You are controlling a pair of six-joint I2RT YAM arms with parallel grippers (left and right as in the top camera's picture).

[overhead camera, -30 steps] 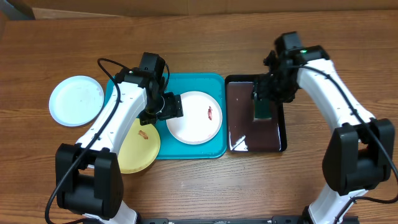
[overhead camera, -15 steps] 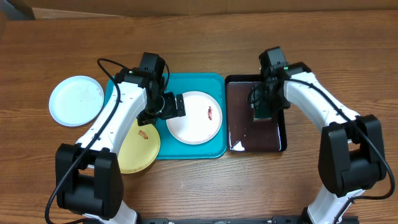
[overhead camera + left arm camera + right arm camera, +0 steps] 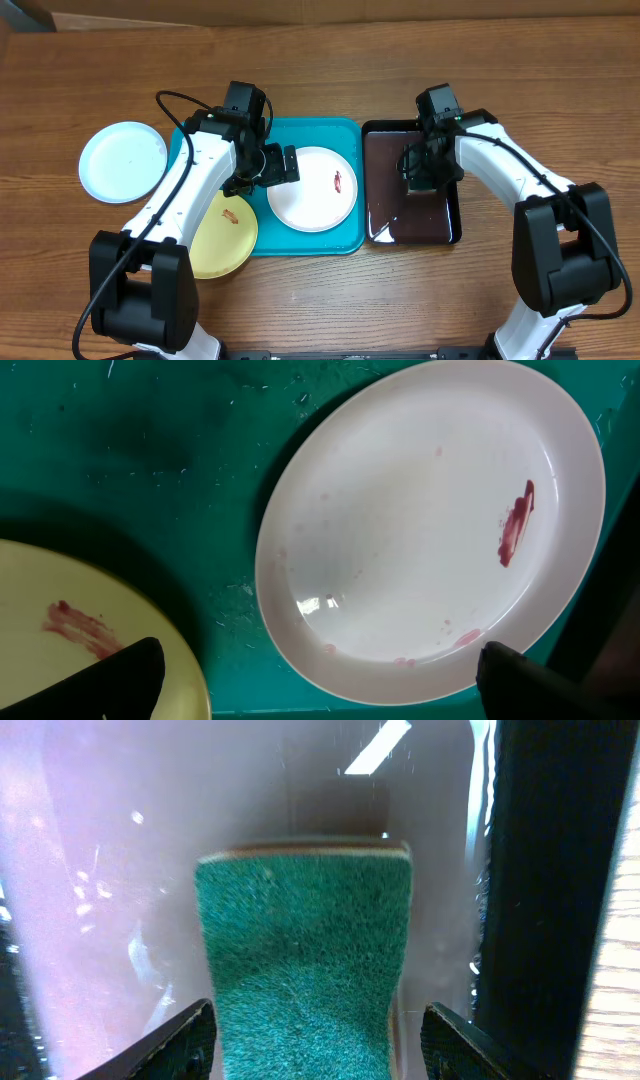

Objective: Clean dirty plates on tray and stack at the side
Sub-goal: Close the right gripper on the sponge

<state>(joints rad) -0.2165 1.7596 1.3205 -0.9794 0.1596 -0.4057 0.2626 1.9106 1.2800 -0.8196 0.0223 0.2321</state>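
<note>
A white plate (image 3: 313, 190) with a red smear (image 3: 515, 525) lies on the turquoise tray (image 3: 310, 135). My left gripper (image 3: 275, 167) is open and hovers over the plate's left rim (image 3: 320, 670), empty. A pale yellow plate (image 3: 222, 238) with a red-brown smear lies over the tray's front left corner. It also shows in the left wrist view (image 3: 60, 590). A pale mint plate (image 3: 122, 160) lies on the table to the left of the tray. My right gripper (image 3: 320, 1045) is open, with a finger on each side of a green sponge (image 3: 305, 950) in the black tray (image 3: 445, 225).
The glossy black tray stands right beside the turquoise tray and looks wet. A black cable (image 3: 170, 105) loops behind the left arm. Cardboard lies along the table's far edge (image 3: 300, 8).
My right gripper has moved down over the green sponge, which is now between its fingers. My left gripper has shifted slightly over the white plate's rim.
</note>
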